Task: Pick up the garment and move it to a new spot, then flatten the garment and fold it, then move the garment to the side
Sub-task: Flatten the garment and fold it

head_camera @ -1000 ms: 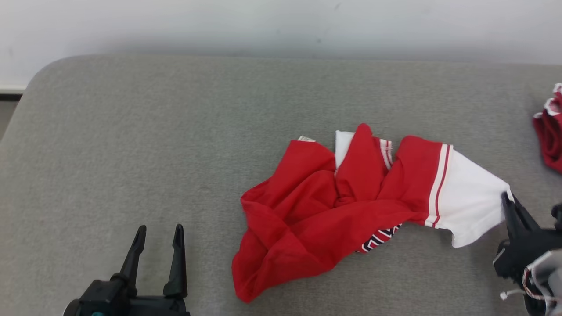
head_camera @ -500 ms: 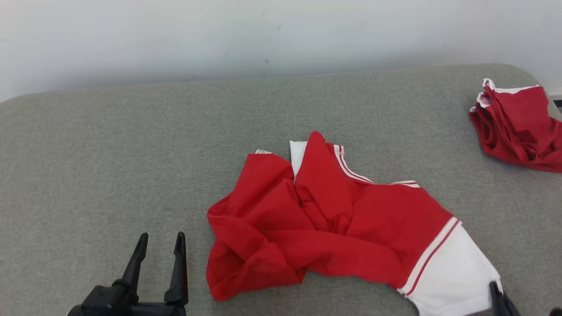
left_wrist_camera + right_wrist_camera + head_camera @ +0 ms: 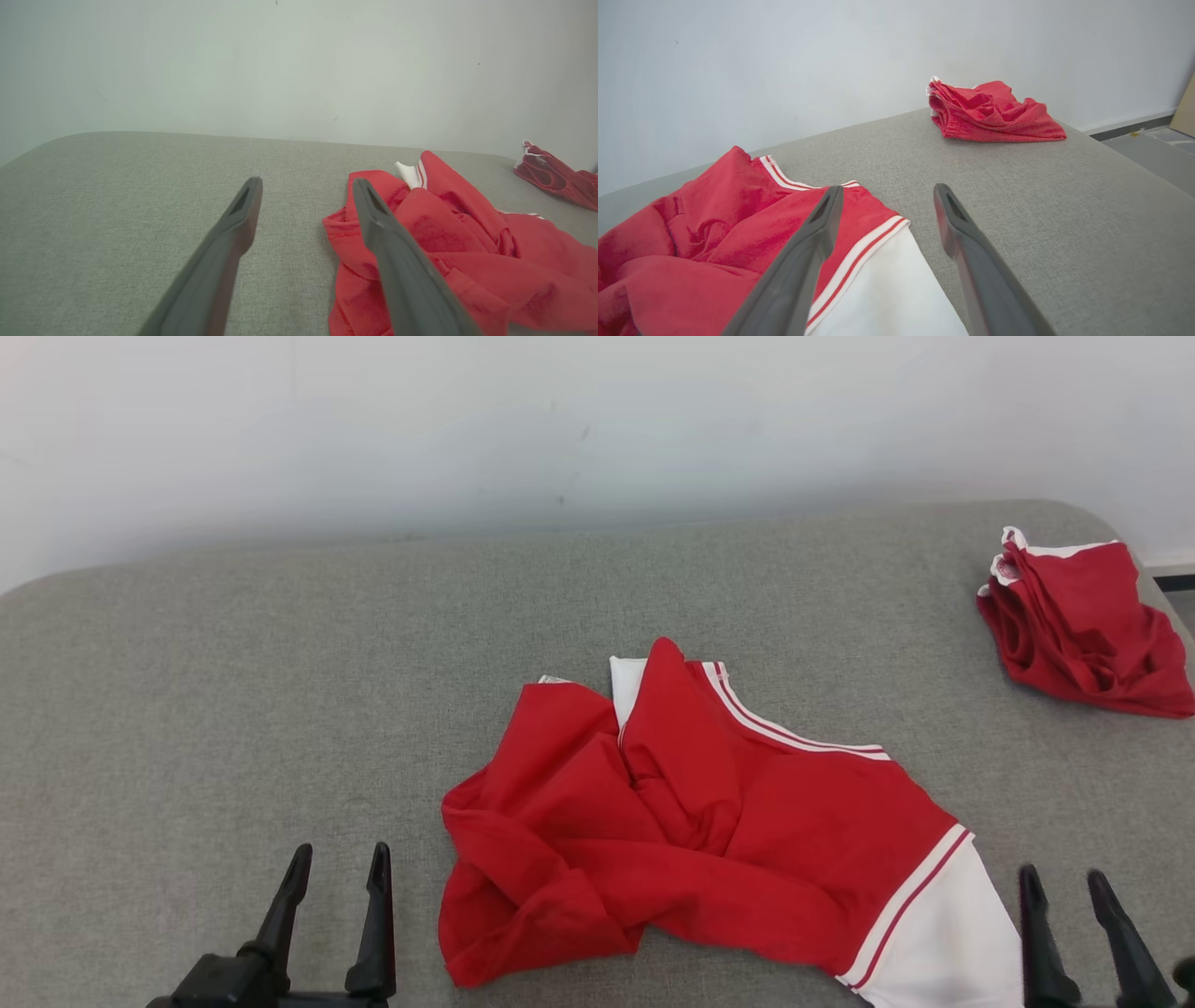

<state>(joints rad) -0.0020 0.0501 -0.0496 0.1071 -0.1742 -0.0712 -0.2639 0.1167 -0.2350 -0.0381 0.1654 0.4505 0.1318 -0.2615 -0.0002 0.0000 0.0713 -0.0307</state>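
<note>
The shirt (image 3: 709, 840) is lying crumpled on the grey table (image 3: 233, 691), between the two grippers. The left gripper (image 3: 342, 849) is standing with fingers spread, near the shirt's red edge but apart from it. The right gripper (image 3: 1061, 873) is gaping too, holding nothing, with the white sleeve (image 3: 943, 952) just beside its left finger. Well beyond the right gripper, a red bundle (image 3: 1083, 625) is sitting.

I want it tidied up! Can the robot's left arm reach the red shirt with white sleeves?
Probably yes: the open left end effector sits beside the shirt, nothing between them on the grey surface.
</note>
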